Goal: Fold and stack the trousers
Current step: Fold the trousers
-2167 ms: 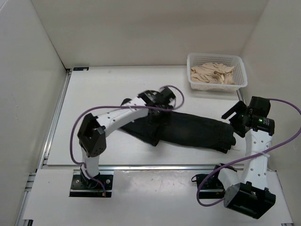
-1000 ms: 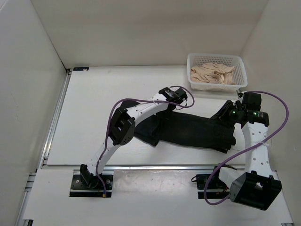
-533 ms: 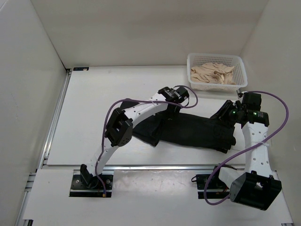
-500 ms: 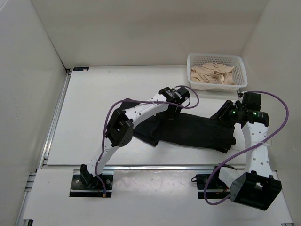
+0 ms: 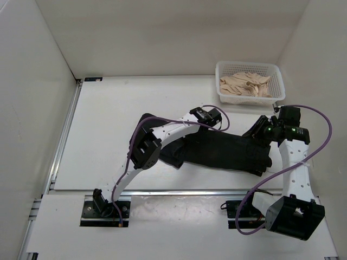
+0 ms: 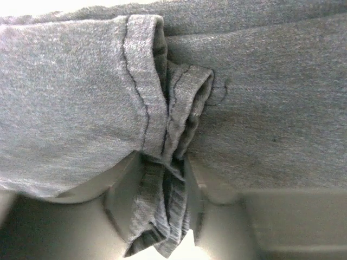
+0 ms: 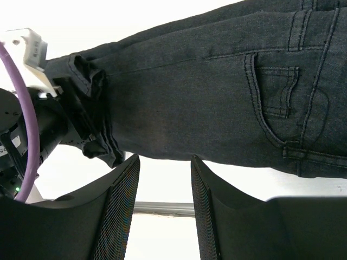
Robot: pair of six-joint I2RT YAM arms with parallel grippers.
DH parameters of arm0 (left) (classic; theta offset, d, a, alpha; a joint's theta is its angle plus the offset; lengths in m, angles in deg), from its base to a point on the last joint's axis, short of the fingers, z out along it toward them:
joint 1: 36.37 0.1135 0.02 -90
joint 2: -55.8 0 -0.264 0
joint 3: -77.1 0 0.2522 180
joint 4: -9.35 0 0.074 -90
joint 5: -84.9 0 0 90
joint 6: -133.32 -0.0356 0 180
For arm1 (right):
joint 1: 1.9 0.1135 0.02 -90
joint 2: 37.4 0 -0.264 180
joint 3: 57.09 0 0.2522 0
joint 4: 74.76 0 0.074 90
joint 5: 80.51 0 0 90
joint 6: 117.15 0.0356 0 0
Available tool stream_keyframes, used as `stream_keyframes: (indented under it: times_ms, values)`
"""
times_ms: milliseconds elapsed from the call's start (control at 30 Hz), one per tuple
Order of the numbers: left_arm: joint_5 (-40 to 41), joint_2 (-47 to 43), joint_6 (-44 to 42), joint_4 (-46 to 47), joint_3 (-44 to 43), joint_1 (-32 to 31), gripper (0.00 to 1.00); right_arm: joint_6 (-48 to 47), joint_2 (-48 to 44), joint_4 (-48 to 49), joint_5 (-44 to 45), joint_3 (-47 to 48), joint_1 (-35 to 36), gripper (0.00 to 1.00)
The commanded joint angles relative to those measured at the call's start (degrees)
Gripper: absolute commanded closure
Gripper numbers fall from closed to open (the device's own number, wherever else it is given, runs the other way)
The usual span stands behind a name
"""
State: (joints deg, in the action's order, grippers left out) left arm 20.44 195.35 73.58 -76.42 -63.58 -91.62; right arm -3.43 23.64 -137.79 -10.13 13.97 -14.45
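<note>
Lying across the middle of the table [image 5: 108,135], nearer its right edge than its left, the trousers [image 5: 227,150] have their long axis running left to right. The front pocket [image 7: 282,103] sits at the end toward the right edge.

The left gripper [image 6: 162,189] is closing on a bunched hem [image 6: 173,124], with layers of cloth between its fingers [image 6: 122,203]. It sits on the near edge of the trousers, about midway along them.

The right gripper [image 7: 162,173] is part open with nothing between its fingers [image 7: 119,216]. It is raised, just beside the pocket end, with the cloth stretching away from it toward the left arm.

The right arm is therefore the nearer one to the waist, while the left arm is taking the leg end. Any fold probably turns on that axis, with the hem carried along it toward the pocket end and the free gripper pinning or taking the waist.

A basket [image 5: 250,97] of beige cloth [image 5: 244,84] stands in the far right corner, apart from the trousers.
</note>
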Motion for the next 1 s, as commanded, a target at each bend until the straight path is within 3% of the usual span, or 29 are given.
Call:
stream_keyframes:
  times_ms: [0, 167, 467, 967]
  values:
    - [4.25, -0.68, 1.38, -0.15, -0.27, 0.14, 0.54, -0.61, 0.49, 0.32, -0.33, -0.17, 0.16, 0.52]
    - [4.26, -1.73, 1.91, -0.77, -0.79, 0.75, 0.90, -0.61, 0.49, 0.32, -0.33, -0.17, 0.16, 0.52]
    - [-4.34, -15.00, 2.35, 0.63, -1.50, 5.76, 0.90, -0.61, -0.57, 0.32, -0.33, -0.17, 0.16, 0.52]
    - [-14.73, -7.18, 2.35, 4.60, -3.43, 5.23, 0.90, -1.14, -1.62, 0.32, 0.72, -0.70, 0.16, 0.52]
